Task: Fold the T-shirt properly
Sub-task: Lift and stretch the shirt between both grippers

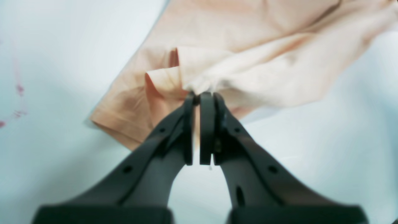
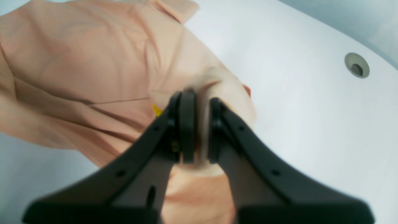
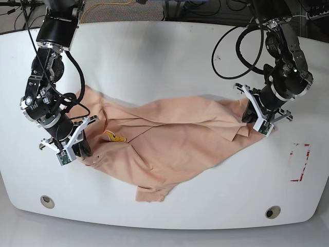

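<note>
The peach T-shirt (image 3: 169, 139) lies crumpled and stretched across the middle of the white table (image 3: 169, 51), with a small yellow print (image 3: 114, 137) near its left side. My left gripper (image 3: 250, 116) is at the shirt's right end, shut on a bunched edge of the fabric (image 1: 199, 85); its tips (image 1: 202, 95) pinch the cloth well above the table. My right gripper (image 3: 85, 148) is at the shirt's left end, and its jaws (image 2: 199, 98) are shut on a thick fold of the shirt (image 2: 93, 62). The yellow print (image 2: 157, 109) peeks out beside the right gripper's left finger.
A red rectangular marking (image 3: 299, 162) is on the table right of the shirt, and red marks (image 1: 18, 90) show left of the left gripper. Round holes (image 3: 47, 200) (image 3: 273, 211) sit near the front edge, one hole (image 2: 357, 65) right of the right gripper. Cables hang at the back.
</note>
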